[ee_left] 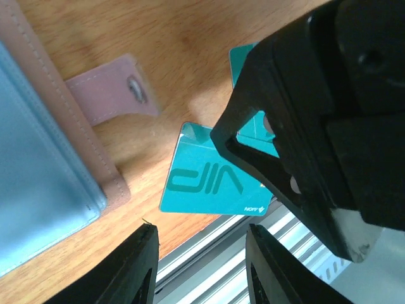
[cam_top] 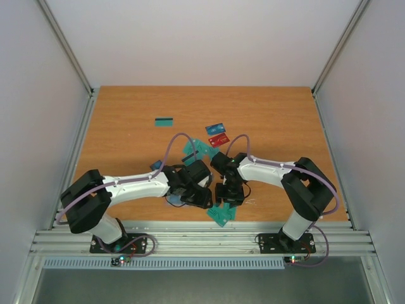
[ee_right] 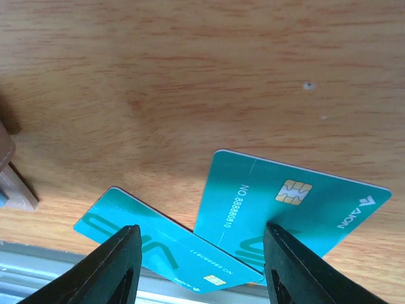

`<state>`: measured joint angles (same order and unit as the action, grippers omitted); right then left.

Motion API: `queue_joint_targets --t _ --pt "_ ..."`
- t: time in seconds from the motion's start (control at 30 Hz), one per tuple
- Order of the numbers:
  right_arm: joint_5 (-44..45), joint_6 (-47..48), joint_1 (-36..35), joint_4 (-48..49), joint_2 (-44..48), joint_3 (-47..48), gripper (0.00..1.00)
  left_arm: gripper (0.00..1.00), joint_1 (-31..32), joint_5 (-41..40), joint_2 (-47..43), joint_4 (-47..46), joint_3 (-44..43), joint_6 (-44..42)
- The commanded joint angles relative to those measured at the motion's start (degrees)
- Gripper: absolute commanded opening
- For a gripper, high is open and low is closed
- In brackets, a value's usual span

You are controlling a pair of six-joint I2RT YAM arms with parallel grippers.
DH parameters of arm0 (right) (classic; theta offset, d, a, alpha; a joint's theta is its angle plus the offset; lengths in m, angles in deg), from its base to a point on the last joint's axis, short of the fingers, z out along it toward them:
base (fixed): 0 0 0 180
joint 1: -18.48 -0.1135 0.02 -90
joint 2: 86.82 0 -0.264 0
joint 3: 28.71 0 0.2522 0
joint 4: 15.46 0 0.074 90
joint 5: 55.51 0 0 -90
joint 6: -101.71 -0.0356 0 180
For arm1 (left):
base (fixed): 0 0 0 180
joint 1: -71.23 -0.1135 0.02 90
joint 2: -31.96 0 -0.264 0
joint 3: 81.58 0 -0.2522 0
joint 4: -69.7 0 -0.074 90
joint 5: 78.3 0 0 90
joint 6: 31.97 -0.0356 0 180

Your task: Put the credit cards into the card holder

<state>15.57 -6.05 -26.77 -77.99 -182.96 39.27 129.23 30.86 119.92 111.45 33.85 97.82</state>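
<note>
Holder (ee_left: 38,158) lay on table (cam_top: 126,126) just to the left of left gripper (ee_left: 202,269), strap (ee_left: 111,95) pointing toward two overlapping teal cards (ee_right: 285,206) just beside it. Right gripper (ee_right: 202,266) hung over that pair, its body hiding part of them in left wrist view. Both grippers' jaws were spread, with nothing between. Well beyond holder: one striped card (cam_top: 164,121), one blue card (cam_top: 215,128), one red card (cam_top: 219,139). More teal ones were half hidden by arms (cam_top: 136,183), count uncertain.
</note>
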Motion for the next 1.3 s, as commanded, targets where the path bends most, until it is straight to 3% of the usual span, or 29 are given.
queue_joint_targets --t 0.0,0.27,0.57,0.7,0.97,1.27 --pt "1.2 1.7 2.1 1.1 -1.3 -2.6 0.55 0.39 0.3 1.6 1.8 -1.6 -3.2 -1.8" --pt "1.2 6.6 6.1 0.2 -2.7 -1.8 0.53 0.4 0.3 1.2 2.8 0.4 -3.9 -2.9" --pt "-0.7 6.6 6.1 -5.2 4.7 1.2 0.53 0.4 0.3 2.1 5.2 -0.8 -4.7 -3.0" --pt "-2.7 1.7 6.1 -6.4 11.0 -1.5 0.54 0.39 0.3 2.2 6.3 -1.8 -5.2 -3.1" --pt "-9.5 -14.1 2.3 3.5 23.0 -16.7 0.54 0.4 0.3 1.9 9.4 -1.7 -8.1 -3.2" --pt "-9.1 -21.5 -0.4 12.6 24.1 -22.7 0.54 0.39 0.3 3.4 13.2 -3.1 -9.9 -3.4"
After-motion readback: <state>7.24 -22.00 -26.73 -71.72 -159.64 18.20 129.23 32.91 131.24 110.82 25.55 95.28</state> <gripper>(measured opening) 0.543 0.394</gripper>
